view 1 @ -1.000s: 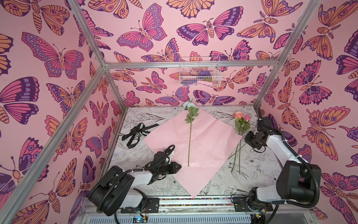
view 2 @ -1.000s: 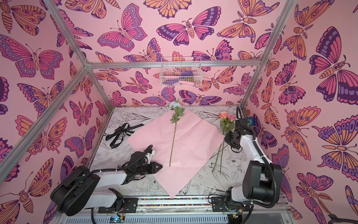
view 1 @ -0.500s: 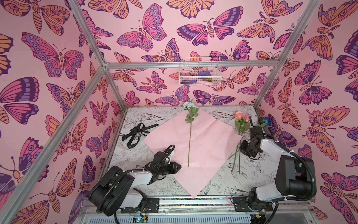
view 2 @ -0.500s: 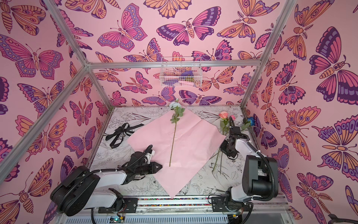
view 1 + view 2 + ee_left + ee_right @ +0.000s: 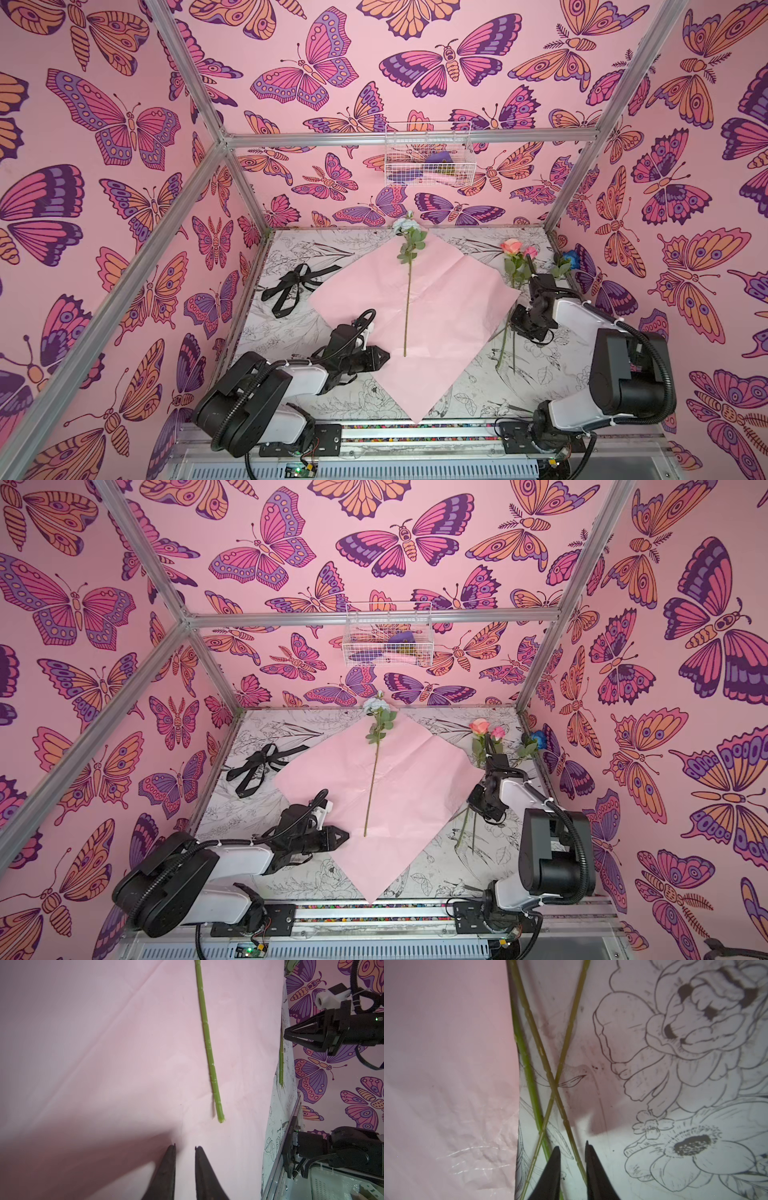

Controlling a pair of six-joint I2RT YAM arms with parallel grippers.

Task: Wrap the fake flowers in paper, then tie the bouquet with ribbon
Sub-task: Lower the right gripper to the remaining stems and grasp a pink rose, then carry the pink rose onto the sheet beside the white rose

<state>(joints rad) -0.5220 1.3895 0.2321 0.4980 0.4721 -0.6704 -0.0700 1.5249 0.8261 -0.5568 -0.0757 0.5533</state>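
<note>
**Across the tabletop [image 5: 540,374]: bouquet [image 5: 480,726] ungathered, nothing tied**

On the pink paper [image 5: 449,299] you have one pale flower [image 5: 411,247] lying flat, bloom toward the back wall. The peach pair [image 5: 512,247] and the blue flower [image 5: 571,259] lie off the paper's right edge, their stems close beside it. The black ribbon [image 5: 300,272] sits untouched to the left.

Handling, as judged: these flowers are light, with thin, stiff, ridged stems [image 5: 556,1084] that should roll or skid on the smooth surface. The blooms are soft and will crush. Take hold at mid-stem, below the leaves, never at the heads. Three stems cross at the paper's edge, so you may pinch more than one.

Your left end effector [image 5: 185,1147] is empty, jaws a narrow gap apart, low over the paper just short of the pale flower's cut end. Your right end effector [image 5: 572,1147] shows the same narrow gap. One stem runs toward that gap, but I cannot tell whether it lies between the fingers or beneath them.

Against the frame a second earlier, the right arm has drawn forward from beside the blooms to mid-stem, uncovering the blue flower. Left arm, paper, pale flower and ribbon are unchanged.
</note>
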